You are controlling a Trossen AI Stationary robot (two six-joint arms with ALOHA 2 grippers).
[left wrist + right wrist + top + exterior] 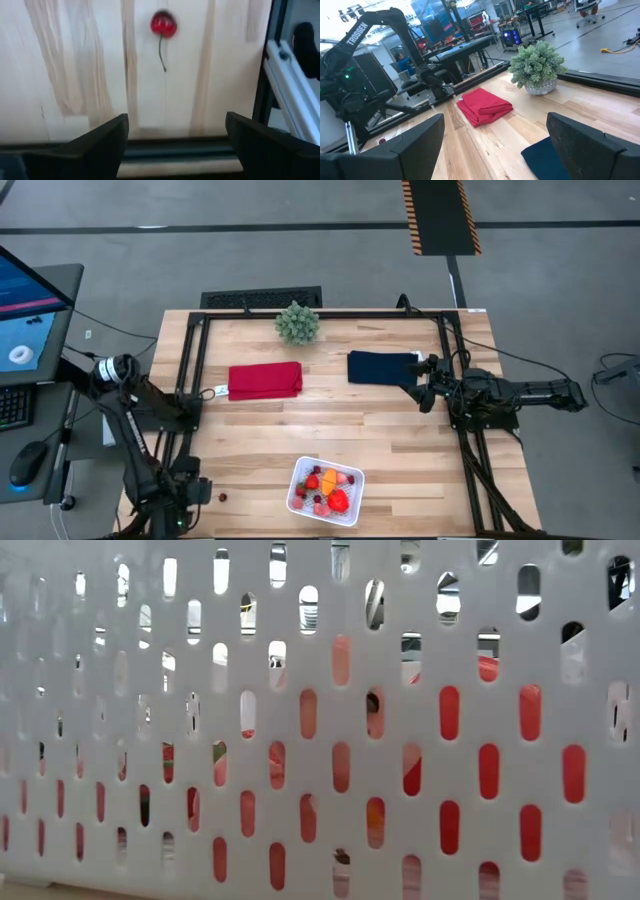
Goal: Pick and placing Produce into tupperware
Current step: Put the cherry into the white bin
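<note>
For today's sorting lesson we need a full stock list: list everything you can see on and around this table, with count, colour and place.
tupperware: one, white, table's near edge, holding several fruits.
fruit pieces: several, red, orange and pinkish, inside the tupperware.
cherry: one, dark red with a stem, loose on the wood near the left gripper.
red cloth: one, folded, mid-table left.
navy cloth: one, folded, mid-table right.
plant: one, green, far edge.
monitor: one, off the table's left side.
left gripper: fingers open, at the near left corner.
right gripper: fingers open, by the navy cloth.
</note>
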